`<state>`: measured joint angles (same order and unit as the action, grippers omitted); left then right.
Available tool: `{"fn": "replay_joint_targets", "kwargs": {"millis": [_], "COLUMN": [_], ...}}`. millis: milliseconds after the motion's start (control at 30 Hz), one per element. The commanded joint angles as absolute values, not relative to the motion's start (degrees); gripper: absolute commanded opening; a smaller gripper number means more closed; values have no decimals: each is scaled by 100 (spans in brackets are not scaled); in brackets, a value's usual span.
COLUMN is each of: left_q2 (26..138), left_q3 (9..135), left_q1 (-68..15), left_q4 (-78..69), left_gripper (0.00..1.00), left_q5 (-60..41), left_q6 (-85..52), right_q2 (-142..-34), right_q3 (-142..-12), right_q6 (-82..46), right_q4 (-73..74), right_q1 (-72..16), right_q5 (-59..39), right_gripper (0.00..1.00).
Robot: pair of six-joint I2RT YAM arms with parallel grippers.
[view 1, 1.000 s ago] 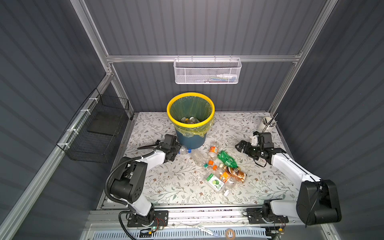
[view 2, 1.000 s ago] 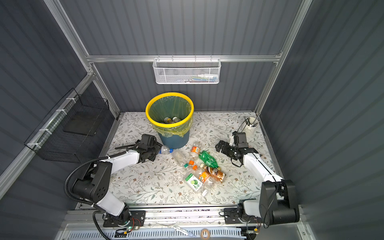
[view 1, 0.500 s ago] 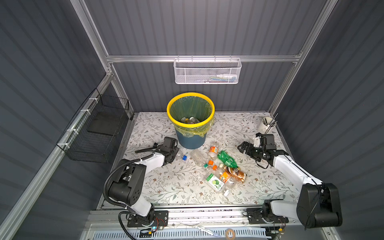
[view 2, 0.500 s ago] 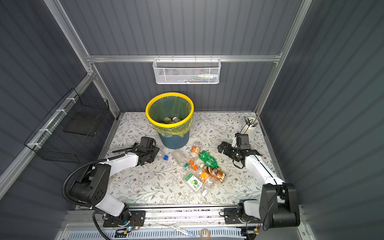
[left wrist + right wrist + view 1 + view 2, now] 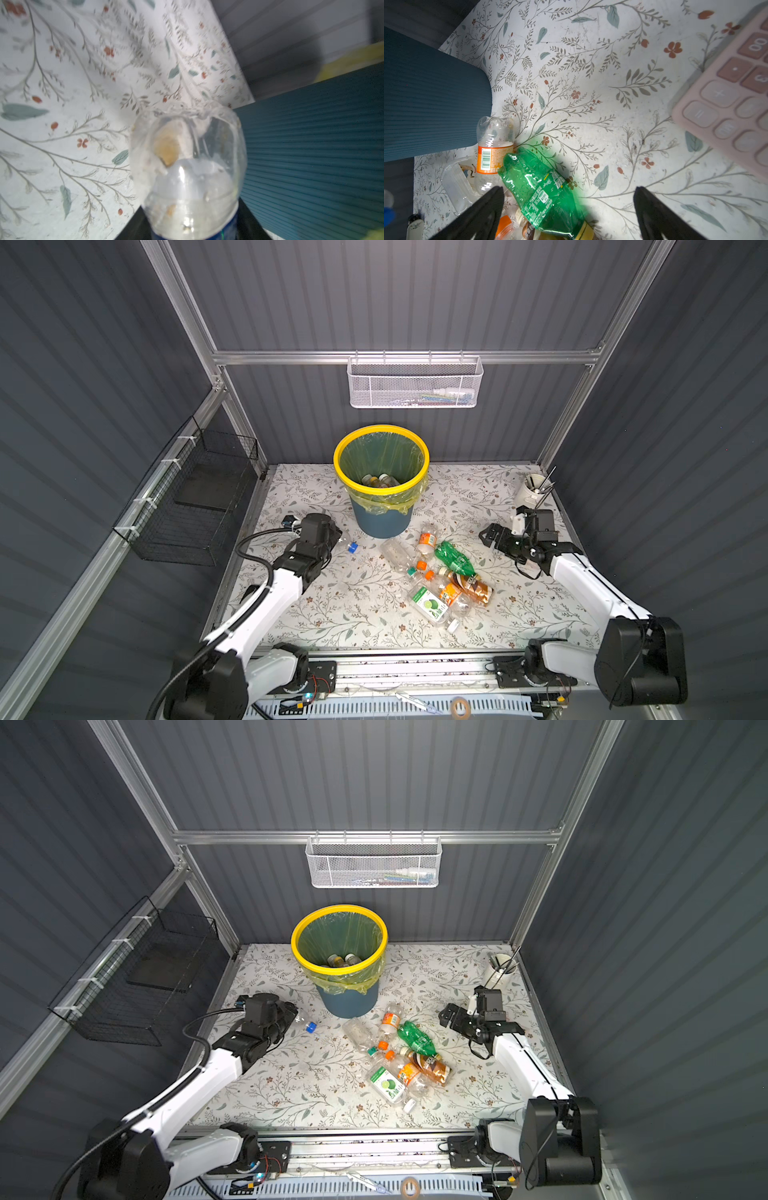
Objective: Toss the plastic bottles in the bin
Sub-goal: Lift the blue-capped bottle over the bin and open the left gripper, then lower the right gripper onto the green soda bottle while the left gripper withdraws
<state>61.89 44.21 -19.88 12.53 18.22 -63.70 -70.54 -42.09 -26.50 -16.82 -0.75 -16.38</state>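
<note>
My left gripper (image 5: 329, 536) (image 5: 191, 226) is shut on a clear plastic bottle (image 5: 344, 543) (image 5: 187, 166) that has a blue cap (image 5: 310, 1026) and a blue label. It holds the bottle low over the table, left of the bin. The bin (image 5: 381, 432) (image 5: 338, 910) is dark blue with a yellow rim and a yellow-green liner, and a few bottles (image 5: 380, 480) lie inside it. Several more bottles (image 5: 440, 585) are piled in the middle of the table, among them a green bottle (image 5: 453, 558) (image 5: 542, 187). My right gripper (image 5: 492, 538) (image 5: 569, 189) is open beside the green bottle's base.
A white mesh basket (image 5: 415, 383) hangs on the back wall. A black wire basket (image 5: 195, 497) hangs on the left wall. A white cup of utensils (image 5: 532, 489) stands in the back right corner. A pink calculator (image 5: 733, 93) lies near my right gripper.
My left gripper has shut on the blue-capped bottle and drawn it a little to the left, away from the bin. The right gripper has shifted slightly and stayed open.
</note>
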Motion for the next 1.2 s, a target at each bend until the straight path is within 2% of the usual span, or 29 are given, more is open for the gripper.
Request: {"fn": "replay_joint_targets", "kwargs": {"millis": [0,200,300,400,433,467,567,633,867,1167], "left_q2": [5551,5481,6221,7511,7882,8161,8595,8643,7433,6618], "left_q3": [5167,6257,7144,8907,9480,9854,10610,10837,9384,7580], "left_q1": [-1961,-1969,-2012,-2442,-2696,-2887,-2962,-2961,-2957,-2962], "left_q4": [2250,2149,1716,2338,2701,2834,3358,3726,3128,3058], "left_gripper": [52,49,48,52,56,64,96,99,99,99], "left_q5": [2624,2677,1863,1188,1253,1316,1304,1626,2830,3111], "left_q6": [-5391,-4495,-3974,-3382,-3158,-2894,-2714,-2689,-2827,-3387], "right_q2": [-6965,-6986,-7041,-7084,-7069,-7024,-6903,-6873,-6986,-7232], "right_q3": [-4147,-4172,-4218,-4345,-4362,-4358,-4283,-4280,-4271,-4407], "right_q6": [-2537,-2597,-2558,-2491,-2474,-2464,-2496,-2501,-2562,-2403], "right_q4": [-1786,-1744,-1739,-1860,-1891,-1891,-1862,-1888,-1826,-1892], "right_q1": [8,26,22,5,16,18,25,25,10,-258], "right_q5": [-1599,-1813,-2232,-2346,-2312,-2264,-2172,-2113,-2143,-2144], "right_gripper": [99,99,99,99,99,99,99,99,99,99]}}
